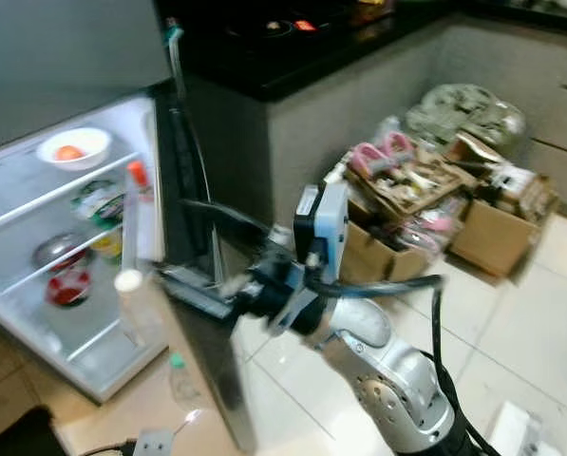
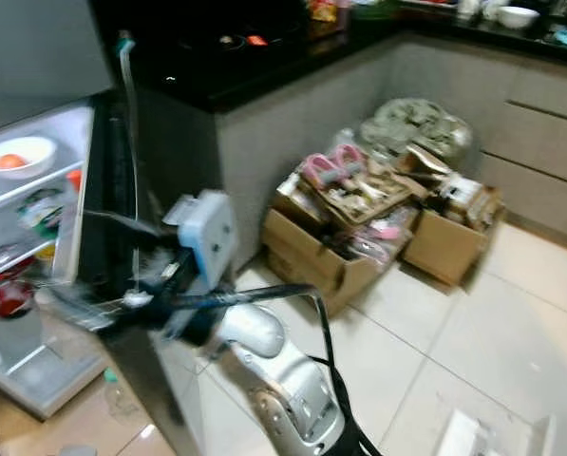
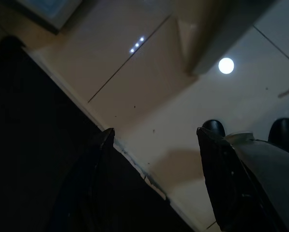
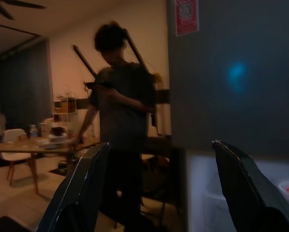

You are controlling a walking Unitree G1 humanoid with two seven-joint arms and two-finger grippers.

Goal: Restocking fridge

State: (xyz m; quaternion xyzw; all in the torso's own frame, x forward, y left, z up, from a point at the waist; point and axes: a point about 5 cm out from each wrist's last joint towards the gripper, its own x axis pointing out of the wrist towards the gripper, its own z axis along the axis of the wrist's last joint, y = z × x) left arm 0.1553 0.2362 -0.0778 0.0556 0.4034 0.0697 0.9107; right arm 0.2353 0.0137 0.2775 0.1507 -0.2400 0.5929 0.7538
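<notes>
open fridge (image 1: pixel 46 237) ahead; red door sticker (image 4: pixel 186 17) unreadable; right pincer (image 4: pixel 159 193) open, empty.

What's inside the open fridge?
The fridge holds a white bowl with something orange, a red-capped bottle and other blurred containers. The door hides its right side.

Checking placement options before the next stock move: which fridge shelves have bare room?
The bottom shelf, below the red bowl, looks barest. The top shelf has room left of the white bowl. The middle shelves look crowded.
</notes>
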